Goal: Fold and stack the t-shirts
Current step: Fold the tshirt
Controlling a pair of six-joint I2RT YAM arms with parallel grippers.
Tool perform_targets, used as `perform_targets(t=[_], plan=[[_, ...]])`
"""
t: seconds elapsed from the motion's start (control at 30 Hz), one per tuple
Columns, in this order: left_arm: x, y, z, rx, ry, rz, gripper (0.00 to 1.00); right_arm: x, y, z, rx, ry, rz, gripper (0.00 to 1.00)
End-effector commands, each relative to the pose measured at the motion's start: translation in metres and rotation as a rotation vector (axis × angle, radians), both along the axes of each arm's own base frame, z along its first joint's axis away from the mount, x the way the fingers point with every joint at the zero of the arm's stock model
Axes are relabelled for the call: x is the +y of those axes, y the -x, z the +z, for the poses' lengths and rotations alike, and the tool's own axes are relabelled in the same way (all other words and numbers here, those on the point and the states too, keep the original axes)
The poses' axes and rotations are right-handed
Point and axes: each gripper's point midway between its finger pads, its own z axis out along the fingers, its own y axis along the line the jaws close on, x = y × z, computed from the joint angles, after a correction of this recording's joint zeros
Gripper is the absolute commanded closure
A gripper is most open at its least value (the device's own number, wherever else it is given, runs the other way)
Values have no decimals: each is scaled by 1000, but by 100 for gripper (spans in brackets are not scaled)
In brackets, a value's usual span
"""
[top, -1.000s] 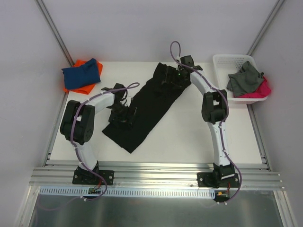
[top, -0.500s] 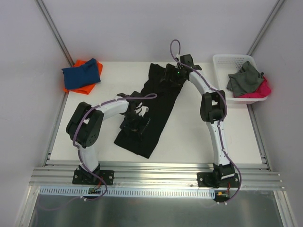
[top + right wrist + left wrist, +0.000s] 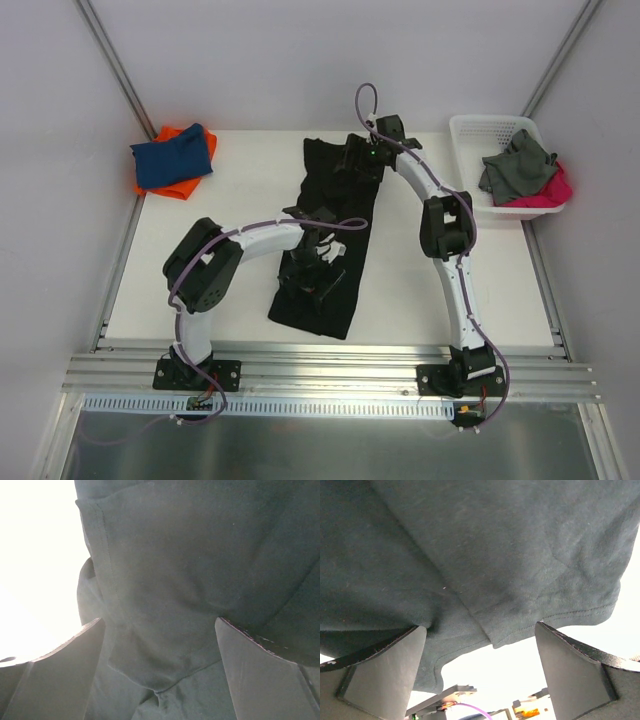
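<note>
A black t-shirt [image 3: 320, 172] lies as a long strip down the middle of the white table [image 3: 240, 185], from the far edge toward the near one. My left gripper [image 3: 316, 276] is low over its near half, jaws wide open, and the dark cloth [image 3: 485, 555] and its hem lie beneath the fingers [image 3: 380, 672]. My right gripper [image 3: 360, 160] is over the far end, also open, with cloth [image 3: 170, 580] filling the view between its fingers [image 3: 265, 677]. A blue t-shirt [image 3: 172, 158] sits folded on an orange one [image 3: 170, 186] at the far left corner.
A white slotted basket [image 3: 466, 130] stands at the far right with grey [image 3: 515, 165] and pink [image 3: 555, 188] cloth in it. Metal frame posts rise at both back corners, and a rail runs along the near edge.
The black t-shirt has swung from a diagonal to nearly straight up and down. My left gripper moved right and nearer with its lower end. The right gripper shifted slightly left at the top.
</note>
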Motion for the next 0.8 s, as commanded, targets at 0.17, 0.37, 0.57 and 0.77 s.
perform_targets(t=[0.17, 0.37, 0.57, 0.77], plan=[[-35, 8, -18, -3, 20, -97, 7, 29, -1, 18, -51, -44, 40, 3], [-44, 5, -19, -20, 17, -121, 7, 34, 0, 20, -67, -39, 53, 3], [-51, -5, -13, -84, 17, -152, 4, 33, -8, 39, -143, -34, 77, 3], [-55, -14, -12, -129, 5, -171, 3, 31, -5, 53, -162, -28, 88, 3]])
